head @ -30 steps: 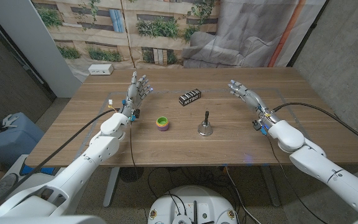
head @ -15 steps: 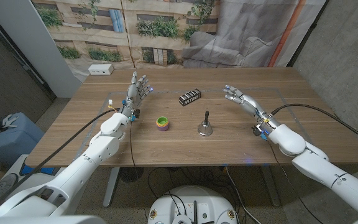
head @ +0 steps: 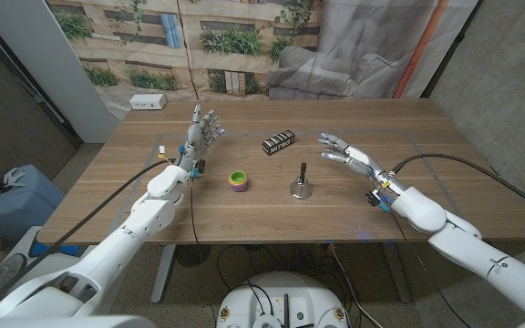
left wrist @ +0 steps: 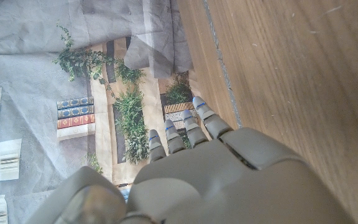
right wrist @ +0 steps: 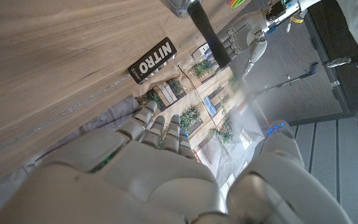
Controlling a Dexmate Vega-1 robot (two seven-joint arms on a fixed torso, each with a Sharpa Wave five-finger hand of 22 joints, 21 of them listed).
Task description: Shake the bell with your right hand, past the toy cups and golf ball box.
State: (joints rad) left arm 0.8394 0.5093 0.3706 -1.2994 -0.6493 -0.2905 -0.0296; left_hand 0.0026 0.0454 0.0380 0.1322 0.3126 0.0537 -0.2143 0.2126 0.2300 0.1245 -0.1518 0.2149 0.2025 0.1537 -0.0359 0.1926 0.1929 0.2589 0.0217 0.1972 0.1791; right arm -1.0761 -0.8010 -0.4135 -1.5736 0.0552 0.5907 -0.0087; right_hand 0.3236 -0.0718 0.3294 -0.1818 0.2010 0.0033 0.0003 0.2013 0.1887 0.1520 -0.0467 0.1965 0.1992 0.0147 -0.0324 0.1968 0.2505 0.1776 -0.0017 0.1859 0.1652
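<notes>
Head view: bell [head: 301, 185] stands upright near the middle of the wooden table [head: 244, 214], silver bowl down, dark handle up, free of any hand. Right hand [head: 343, 151] is over the table just to the right of the bell and slightly farther back, fingers spread apart and holding nothing, fingertips aimed toward the bell's side. Clear gap between fingertips and handle. Black golf ball box [head: 279, 142] lies behind the bell, white "NITRO" lettering legible. Toy cups [head: 237, 179], a small nested stack in green, purple and yellow, sit left of the bell, apart from it. Left hand [head: 201, 135] is held level with fingers pointing forward and spread, nothing held, back-left of the cups. White power strip [head: 148, 102] lies at the table's far left corner.

Right wrist view: own hand [right wrist: 148, 168] with fingers extended; box [right wrist: 154, 60], bell handle [right wrist: 207, 31] and left hand [right wrist: 244, 37] all visible beyond them. Coloured bit at the frame edge is probably the cups; too cropped to be sure.

Left wrist view: own hand [left wrist: 210, 168], fingers straight, against the printed backdrop.
</notes>
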